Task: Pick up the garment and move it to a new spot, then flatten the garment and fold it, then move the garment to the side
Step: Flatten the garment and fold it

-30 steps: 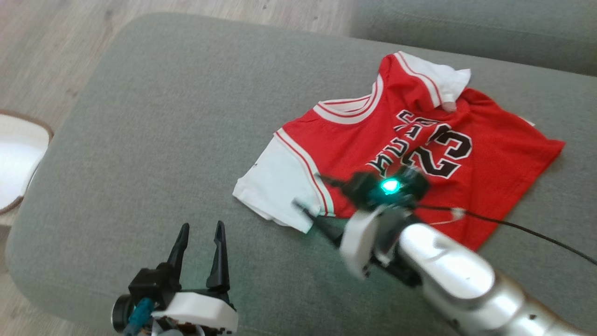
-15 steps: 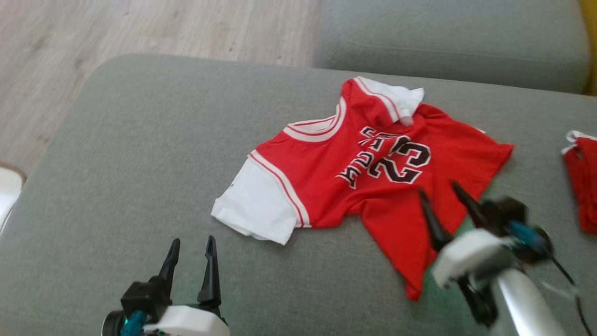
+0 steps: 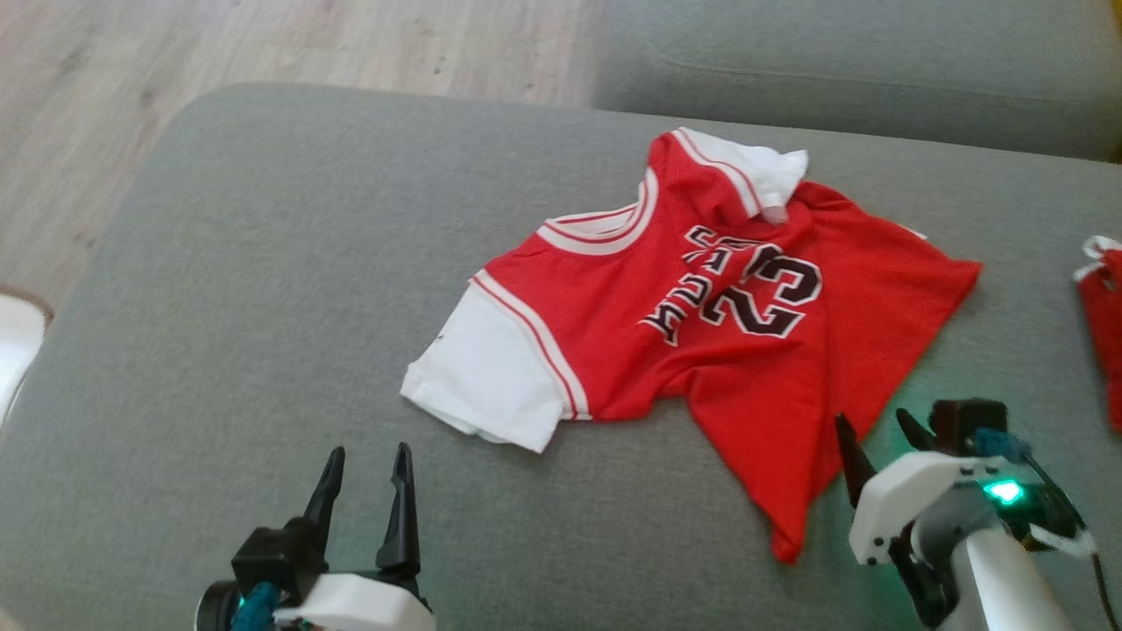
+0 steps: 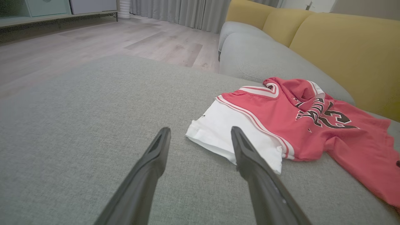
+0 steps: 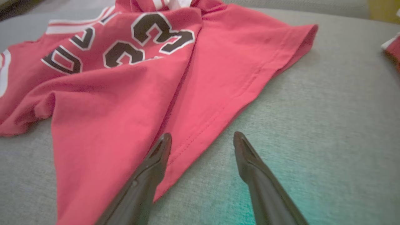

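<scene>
The garment [image 3: 701, 342] is a red jersey with white sleeves and the number 23, lying rumpled on the grey sofa cushion [image 3: 263, 307]. Its far sleeve is folded over and one hem corner reaches toward me. My left gripper [image 3: 366, 460] stands open near the cushion's front, a short way in front of the white near sleeve [image 4: 225, 131]; in the left wrist view the left gripper [image 4: 200, 131] holds nothing. My right gripper [image 3: 872, 425] is open at the hem's right side. In the right wrist view the right gripper [image 5: 202, 136] straddles the hem edge of the garment [image 5: 125, 78], low above it.
A second red cloth piece [image 3: 1100, 324] lies at the cushion's right edge. Another grey seat cushion [image 3: 833, 61] and yellow back cushions [image 4: 343, 47] lie beyond. Wooden floor [image 3: 263, 44] borders the far left, and a white object [image 3: 13, 350] sits at the left edge.
My right arm has swung from over the near sleeve and lower hem across to the garment's right hem side, staying open. The head view has shifted. The left gripper has stayed put.
</scene>
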